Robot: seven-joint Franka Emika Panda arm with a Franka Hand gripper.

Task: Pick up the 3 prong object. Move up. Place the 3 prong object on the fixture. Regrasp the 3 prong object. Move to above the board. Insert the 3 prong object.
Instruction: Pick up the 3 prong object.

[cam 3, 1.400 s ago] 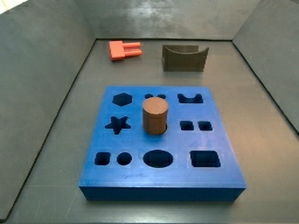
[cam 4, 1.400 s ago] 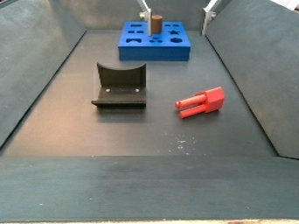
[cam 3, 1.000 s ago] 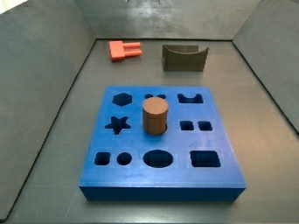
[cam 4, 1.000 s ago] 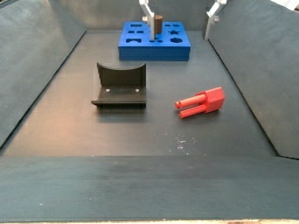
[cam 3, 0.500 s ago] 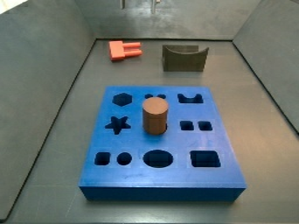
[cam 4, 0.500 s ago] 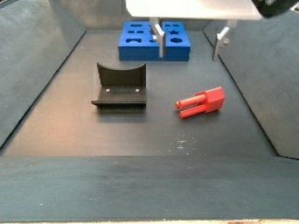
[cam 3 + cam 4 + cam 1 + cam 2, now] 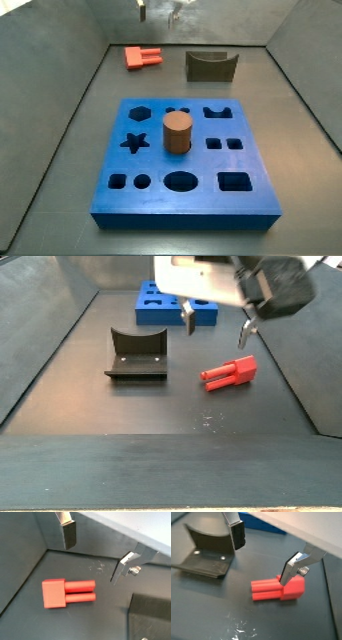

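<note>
- The small red-orange plastic block with stubby prongs — the 3 prong object (image 7: 229, 373) — lies flat on the dark floor at the right of centre in a side view, just beside and right of the dark olive-grey fixture with the curved notch (image 7: 138, 355), not touching it.
- The silver two-finger gripper (image 7: 217, 324) hangs above the floor in the upper middle of that frame, jaws open and empty; the dark pads stand well apart with nothing between them.
- The deciding relation: the block sits below the gripper, nearer the finger (image 7: 294, 566) on the block's side than the other finger (image 7: 236, 534) — so it is not yet centred between the jaws.
- In a wrist view the block's (image 7: 67, 593) long axis runs across the frame, square body at the left end, prongs pointing right.
- Judgement: the gripper needs to shift towards the block until it straddles it, then descend.
- The thick blue board with shaped cut-outs (image 7: 187, 161) fills the lower middle of a side view, well apart from the block (image 7: 140, 57) at upper left.
</note>
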